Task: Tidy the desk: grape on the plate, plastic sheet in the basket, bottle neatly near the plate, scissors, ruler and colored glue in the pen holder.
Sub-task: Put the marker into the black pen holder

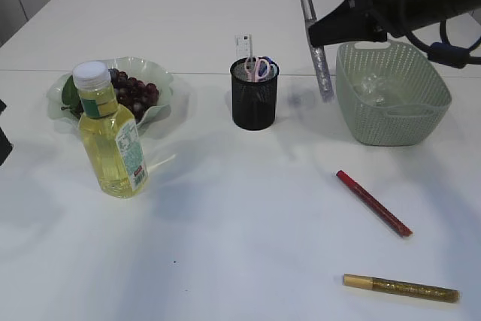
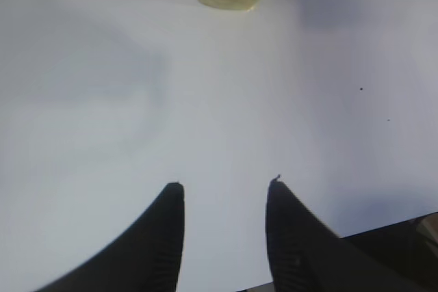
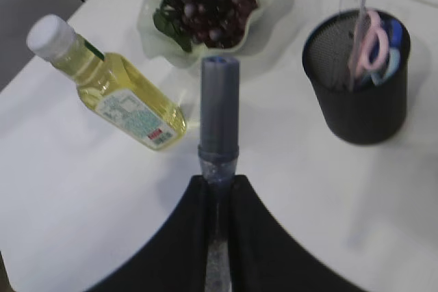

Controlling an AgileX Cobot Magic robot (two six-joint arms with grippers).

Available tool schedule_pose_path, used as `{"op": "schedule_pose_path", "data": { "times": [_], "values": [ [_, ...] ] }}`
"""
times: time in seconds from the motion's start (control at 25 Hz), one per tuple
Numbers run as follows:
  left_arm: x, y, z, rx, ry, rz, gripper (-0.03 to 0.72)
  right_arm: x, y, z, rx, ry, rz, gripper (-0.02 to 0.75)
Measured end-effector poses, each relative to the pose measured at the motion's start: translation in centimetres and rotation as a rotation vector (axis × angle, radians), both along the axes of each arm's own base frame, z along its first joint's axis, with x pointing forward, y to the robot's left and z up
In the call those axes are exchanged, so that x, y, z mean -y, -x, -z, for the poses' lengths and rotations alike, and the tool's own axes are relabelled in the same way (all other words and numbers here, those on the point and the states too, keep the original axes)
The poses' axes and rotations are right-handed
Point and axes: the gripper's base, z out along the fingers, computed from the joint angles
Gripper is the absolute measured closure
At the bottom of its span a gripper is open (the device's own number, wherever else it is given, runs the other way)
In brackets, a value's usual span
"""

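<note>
White desk, glue step under way.
Right gripper [image 3: 217, 189] pinches silver glue pen [image 1: 316, 46] aloft — pen holder [image 1: 254, 95] ahead-left; next: carry over, lower in. Left gripper [image 2: 224, 193] spread, empty.

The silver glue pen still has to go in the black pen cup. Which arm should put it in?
The right one, probably. Its gripper is already shut on the silver glue pen, lifted close beside the pen cup. The left gripper is open, holds nothing, and hovers over bare table near the bottle.
</note>
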Motion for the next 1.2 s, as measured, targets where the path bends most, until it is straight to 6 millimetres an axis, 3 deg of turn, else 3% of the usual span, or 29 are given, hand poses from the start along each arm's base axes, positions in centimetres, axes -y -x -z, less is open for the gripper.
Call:
{"op": "schedule_pose_path", "data": {
  "times": [0.36,0.72,1.2],
  "values": [
    [0.1,0.2,0.0,-0.020,0.017,-0.002,0.398,-1.1,-4.9,1.8,0.243,-0.209,-0.021,0.671],
    [0.1,0.4,0.1,-0.042,0.014,-0.001,0.398,-1.3,-10.2,4.8,0.430,-0.226,-0.012,0.672],
    [0.1,0.4,0.1,-0.042,0.014,-0.001,0.398,-1.5,-13.4,8.0,0.462,-0.244,-0.017,0.671]
  ]
}}
